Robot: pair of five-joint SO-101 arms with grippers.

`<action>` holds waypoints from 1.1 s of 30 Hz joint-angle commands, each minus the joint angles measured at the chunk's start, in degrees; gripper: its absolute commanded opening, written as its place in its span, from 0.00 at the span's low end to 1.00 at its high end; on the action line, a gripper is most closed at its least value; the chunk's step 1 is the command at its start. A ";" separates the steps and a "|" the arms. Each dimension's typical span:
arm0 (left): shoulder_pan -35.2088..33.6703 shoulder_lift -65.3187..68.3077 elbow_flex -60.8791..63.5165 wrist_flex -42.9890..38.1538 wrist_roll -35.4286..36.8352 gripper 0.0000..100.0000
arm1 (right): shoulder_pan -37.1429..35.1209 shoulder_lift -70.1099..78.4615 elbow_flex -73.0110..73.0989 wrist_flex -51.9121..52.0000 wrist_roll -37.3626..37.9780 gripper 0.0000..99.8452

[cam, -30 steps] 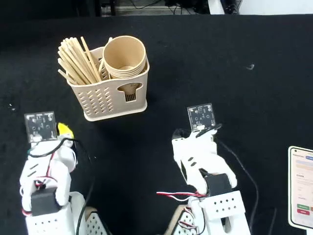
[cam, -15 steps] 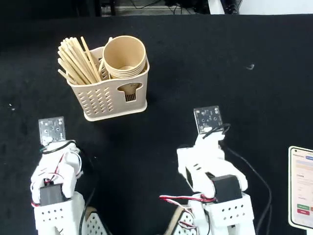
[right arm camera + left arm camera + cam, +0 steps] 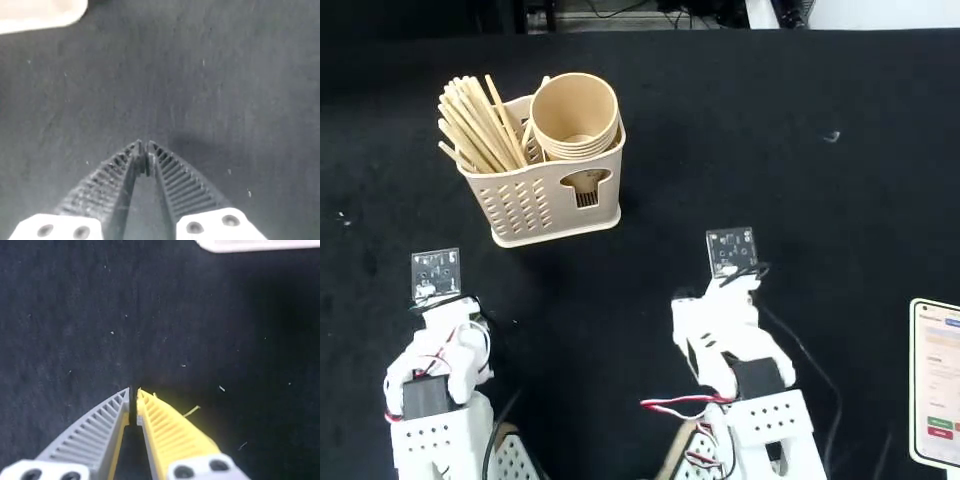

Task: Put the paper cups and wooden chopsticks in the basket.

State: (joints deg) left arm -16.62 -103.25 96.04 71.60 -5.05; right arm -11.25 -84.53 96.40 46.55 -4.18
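Basket (image 3: 545, 205) well apart from white device (image 3: 935, 380)

The table (image 3: 770, 150) is covered in black cloth, matt, faintly fuzzy and flecked with lint; at ten o'clock on it the basket (image 3: 545, 205) looks like smooth matt beige plastic; the paper cups (image 3: 575, 115) are dull tan paper; the wooden chopsticks (image 3: 475, 125) are bare pale wood; the left gripper (image 3: 132, 392) is ribbed grey and yellow plastic; the right gripper (image 3: 145, 147) is ribbed dark plastic — both matt.
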 commanded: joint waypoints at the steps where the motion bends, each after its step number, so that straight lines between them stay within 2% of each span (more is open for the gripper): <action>1: -0.22 -0.18 1.36 0.70 -0.35 0.04 | 0.79 -1.45 0.75 1.85 -0.44 0.02; 16: -0.40 -0.18 1.36 0.79 -0.35 0.04 | 1.05 -14.73 0.75 23.47 -0.18 0.01; 24: 0.40 -1.85 1.27 1.05 -0.35 0.04 | 1.14 -24.31 0.22 28.31 0.00 0.01; 30: 11.38 -1.85 1.27 1.05 -0.35 0.04 | 1.14 -23.96 0.22 28.22 0.00 0.01; 33: 11.47 -1.76 1.27 1.05 -0.35 0.04 | 1.14 -23.96 0.22 28.22 0.00 0.01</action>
State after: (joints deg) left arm -6.86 -104.57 96.04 72.48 -5.05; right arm -11.25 -102.99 97.01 74.33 -4.18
